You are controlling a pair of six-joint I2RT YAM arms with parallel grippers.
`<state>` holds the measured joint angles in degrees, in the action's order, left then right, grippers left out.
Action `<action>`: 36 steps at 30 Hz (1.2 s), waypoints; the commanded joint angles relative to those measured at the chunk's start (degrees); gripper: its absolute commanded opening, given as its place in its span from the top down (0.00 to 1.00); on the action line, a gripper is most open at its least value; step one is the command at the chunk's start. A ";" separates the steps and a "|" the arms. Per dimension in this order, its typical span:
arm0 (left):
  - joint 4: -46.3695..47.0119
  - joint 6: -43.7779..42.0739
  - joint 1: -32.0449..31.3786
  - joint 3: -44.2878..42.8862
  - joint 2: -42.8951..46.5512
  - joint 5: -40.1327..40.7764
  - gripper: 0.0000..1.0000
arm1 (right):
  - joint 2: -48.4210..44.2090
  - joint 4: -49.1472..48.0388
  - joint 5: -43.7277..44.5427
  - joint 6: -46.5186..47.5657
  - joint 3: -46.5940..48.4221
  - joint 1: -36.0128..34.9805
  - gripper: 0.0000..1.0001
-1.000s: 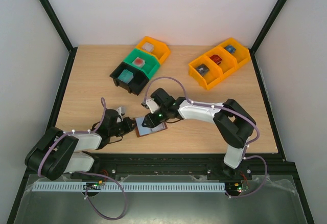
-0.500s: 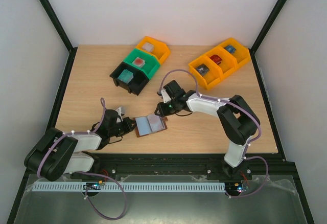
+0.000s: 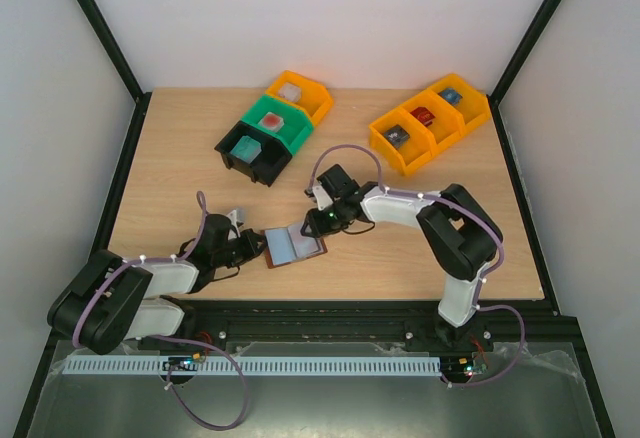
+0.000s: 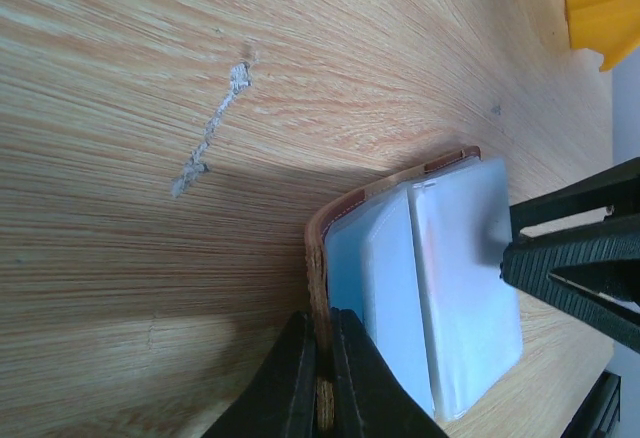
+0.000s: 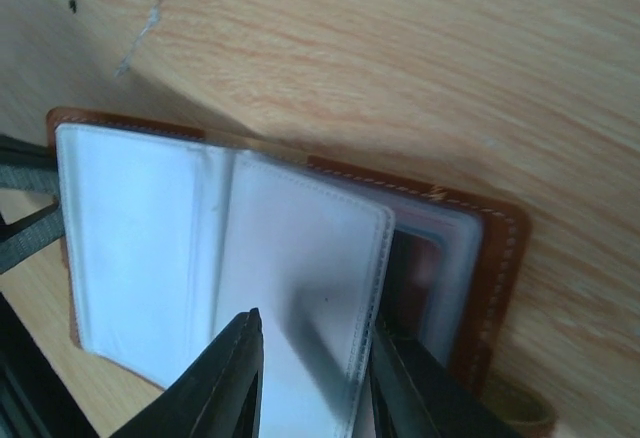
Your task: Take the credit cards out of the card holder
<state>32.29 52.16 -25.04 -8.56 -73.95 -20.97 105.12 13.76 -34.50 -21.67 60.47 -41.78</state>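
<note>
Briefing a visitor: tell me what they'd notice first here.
The open brown card holder near the front of the table draws the eye, pale sleeves showing. The left pincer clamps its left edge; the right pincer straddles a sleeve. At the back sit coloured bins.

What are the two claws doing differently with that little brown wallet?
The left gripper is shut, the right gripper open. The left pinches the brown leather edge of the card holder; the right straddles a clear inner sleeve. Both are at the same opened holder.
</note>
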 commanded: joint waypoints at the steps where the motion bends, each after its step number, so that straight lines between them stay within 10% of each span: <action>1: 0.56 -0.04 0.44 0.82 0.29 -0.44 0.96 | -0.28 -0.14 -2.27 1.09 0.49 -1.96 0.71; 10: 0.16 -0.15 0.61 0.69 0.39 -0.56 0.95 | -1.53 -0.16 -3.70 2.53 2.28 -4.11 0.75; 25: 0.24 -0.03 0.69 0.92 0.62 -0.41 0.96 | -3.06 -1.87 -10.14 6.06 4.08 -7.09 0.51; 36: 0.29 -0.04 0.69 1.07 1.00 -0.40 0.96 | -3.12 -3.38 -6.35 0.34 1.81 -3.33 0.61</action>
<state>32.27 52.16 -24.71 -8.56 -73.87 -21.02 103.39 12.43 -42.35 -18.09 63.16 -47.27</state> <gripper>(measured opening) 0.048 0.401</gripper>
